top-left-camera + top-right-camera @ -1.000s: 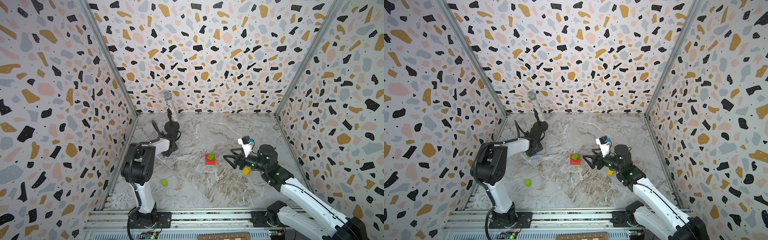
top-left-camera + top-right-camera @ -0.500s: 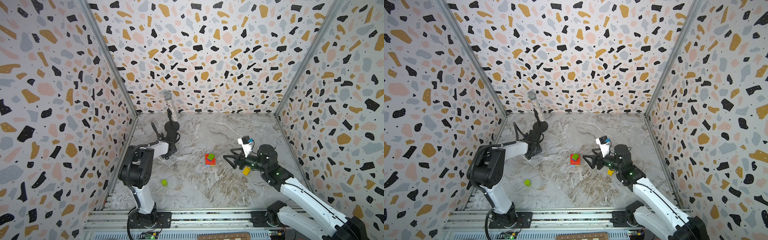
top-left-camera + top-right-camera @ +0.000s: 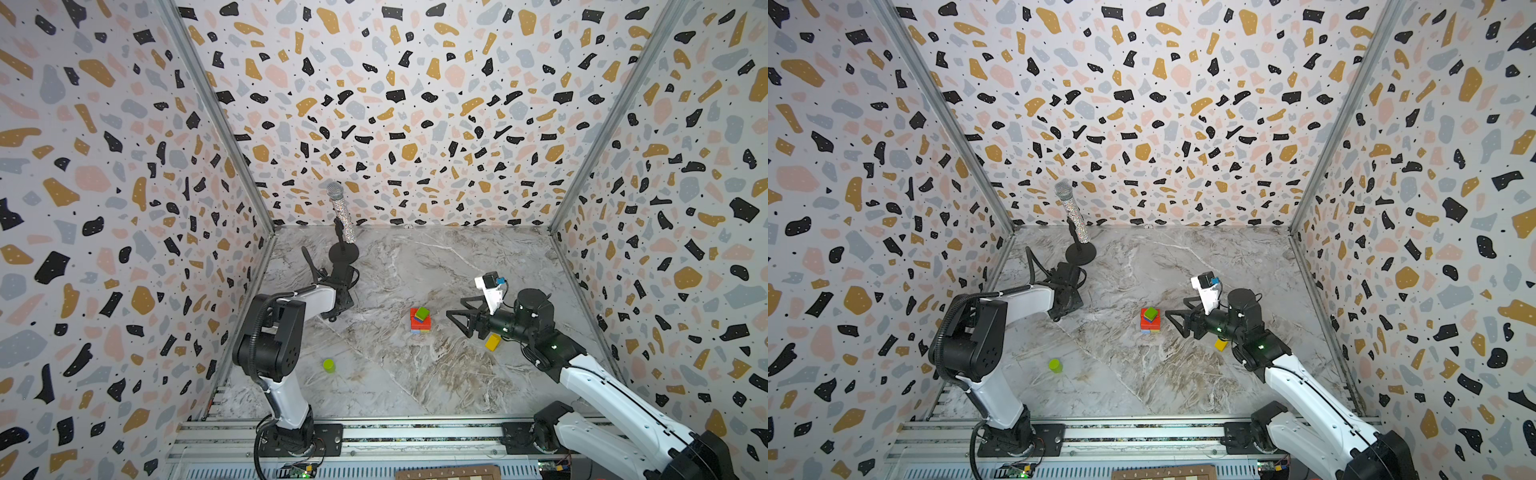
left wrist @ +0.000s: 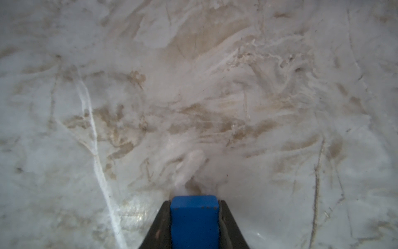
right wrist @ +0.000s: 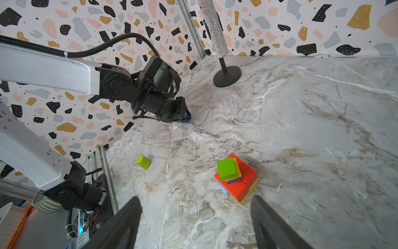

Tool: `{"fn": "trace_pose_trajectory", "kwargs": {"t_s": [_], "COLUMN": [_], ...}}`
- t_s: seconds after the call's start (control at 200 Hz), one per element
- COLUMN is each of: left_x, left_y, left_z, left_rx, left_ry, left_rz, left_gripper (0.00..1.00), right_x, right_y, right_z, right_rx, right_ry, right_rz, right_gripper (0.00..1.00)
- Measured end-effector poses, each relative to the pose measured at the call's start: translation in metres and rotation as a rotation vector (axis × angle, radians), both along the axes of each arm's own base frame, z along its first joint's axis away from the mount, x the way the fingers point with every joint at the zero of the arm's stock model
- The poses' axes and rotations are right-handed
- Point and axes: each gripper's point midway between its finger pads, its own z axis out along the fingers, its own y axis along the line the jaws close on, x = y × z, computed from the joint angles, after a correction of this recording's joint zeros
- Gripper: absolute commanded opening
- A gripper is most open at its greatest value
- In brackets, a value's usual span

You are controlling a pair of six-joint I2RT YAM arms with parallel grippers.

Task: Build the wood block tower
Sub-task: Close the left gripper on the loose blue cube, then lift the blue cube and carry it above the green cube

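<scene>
Carrying the blue block [image 4: 195, 217], clenched in your left jaws low over the tabletop [image 3: 415, 374], could clip the mid-tabletop tower [image 3: 420, 321]; your released right jaws hover near it and might nudge it too.

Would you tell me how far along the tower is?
Not done yet: a multicoloured wooden block tower stands, green cube topmost. In hand: the left end effector is shut on a blue wooden block; the right end effector is open. Left: a lime cylinder and a yellow block lie loose.
</scene>
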Motion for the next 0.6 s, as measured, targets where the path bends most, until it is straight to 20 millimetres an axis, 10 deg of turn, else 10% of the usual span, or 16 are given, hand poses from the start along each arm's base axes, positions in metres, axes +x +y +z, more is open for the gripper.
{"fn": "trace_pose_trajectory", "kwargs": {"t_s": [0.335, 0.601], "left_x": [-0.009, 0.001], "left_y": [-0.007, -0.042], "left_z": [0.009, 0.074], "left_rx": [0.03, 0.044], "left_ry": [0.053, -0.044], "left_rz": [-0.076, -0.23], "left_gripper": [0.17, 0.17], "right_x": [0.002, 0.009], "right_y": [0.001, -0.006], "right_z": [-0.005, -0.008], "right_rx": [-0.007, 0.016], "right_ry": [0.014, 0.039], "right_rz": [0.0, -0.024], "right_gripper": [0.83, 0.99]}}
